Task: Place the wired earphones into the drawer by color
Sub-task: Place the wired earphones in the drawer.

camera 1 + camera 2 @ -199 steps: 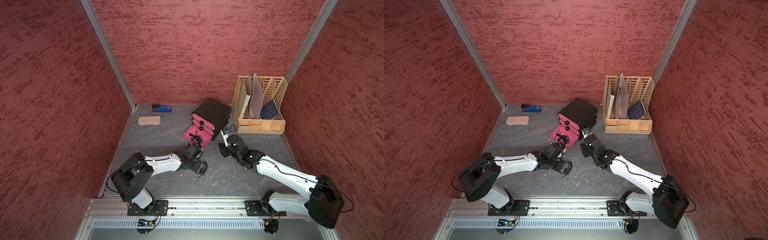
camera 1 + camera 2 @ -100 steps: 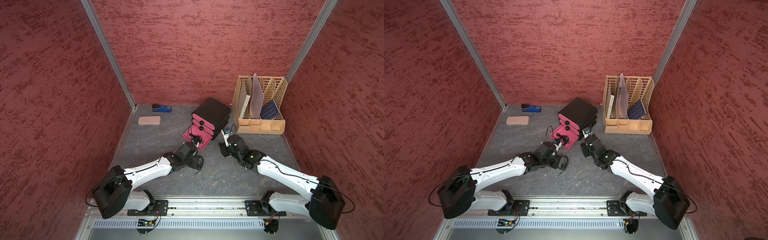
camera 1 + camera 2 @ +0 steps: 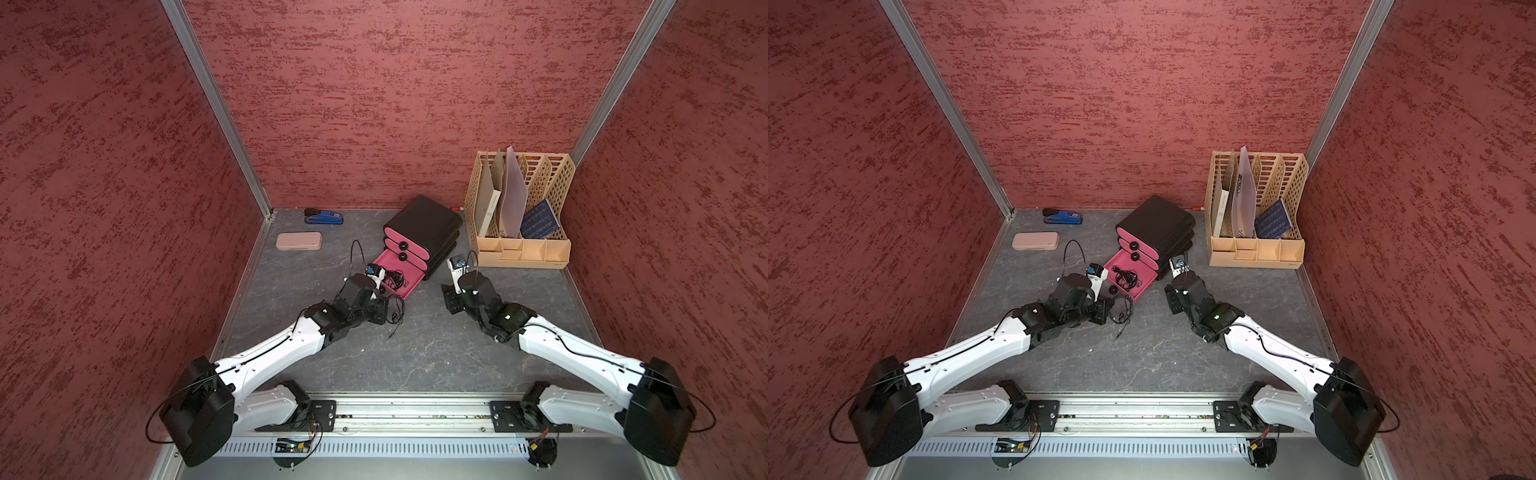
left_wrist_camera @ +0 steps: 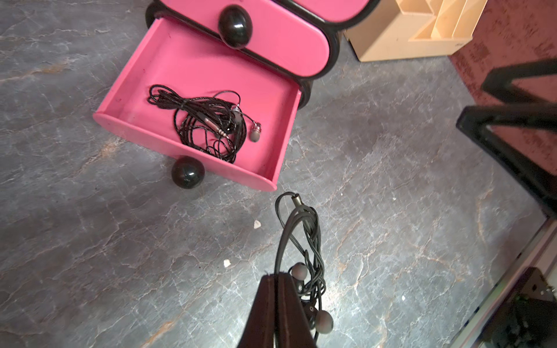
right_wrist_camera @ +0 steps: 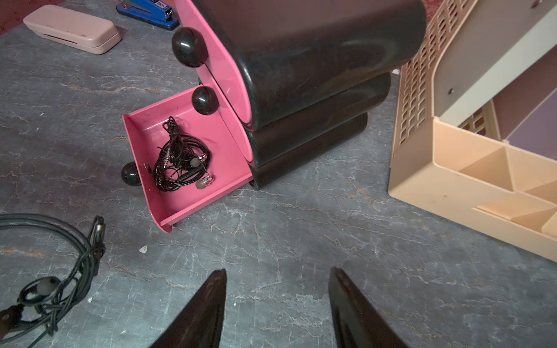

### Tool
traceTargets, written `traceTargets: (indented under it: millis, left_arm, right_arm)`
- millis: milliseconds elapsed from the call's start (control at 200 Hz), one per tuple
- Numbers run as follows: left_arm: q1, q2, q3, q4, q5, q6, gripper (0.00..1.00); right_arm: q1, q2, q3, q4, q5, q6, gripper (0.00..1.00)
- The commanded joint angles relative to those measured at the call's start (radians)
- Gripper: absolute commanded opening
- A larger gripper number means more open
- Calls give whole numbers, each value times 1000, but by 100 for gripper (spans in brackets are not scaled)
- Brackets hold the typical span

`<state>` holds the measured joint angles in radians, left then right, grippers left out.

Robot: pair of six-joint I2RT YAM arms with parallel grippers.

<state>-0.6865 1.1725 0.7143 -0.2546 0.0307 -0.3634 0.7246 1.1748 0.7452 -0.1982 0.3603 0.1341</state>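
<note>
In a top view, black earphones [image 3: 395,309] dangle from the left jaws just outside the open drawer [image 3: 384,262]. Left wrist: those jaws are pinched shut on them, and another black set [image 4: 205,120] lies inside, so the next move likely means carrying them over the front wall and releasing. Right wrist: right jaws wide, empty.

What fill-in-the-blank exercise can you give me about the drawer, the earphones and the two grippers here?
1. The pulled-out drawer is the ____ of three.
2. The earphones lying in it are ____ in color.
3. The left gripper is shut on another set of earphones, while the right gripper is ____ and holds nothing.

Missing words: bottom; black; open.
</note>
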Motion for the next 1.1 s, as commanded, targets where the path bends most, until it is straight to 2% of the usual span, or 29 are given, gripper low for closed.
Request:
traceTargets:
  millis: [0, 506, 787, 1097]
  left_arm:
    - [36, 4, 15, 83, 68, -42, 0]
    - [162, 143, 67, 379, 61, -239, 0]
    - [192, 229, 74, 510, 22, -338, 0]
    - [217, 344, 97, 580, -6, -436, 0]
  right_arm:
    - [-5, -26, -12, 25, 62, 13, 59]
    - [-4, -58, -31, 31, 95, 13, 59]
    - [-4, -61, -32, 29, 101, 12, 59]
    - [-4, -58, -32, 29, 104, 11, 60]
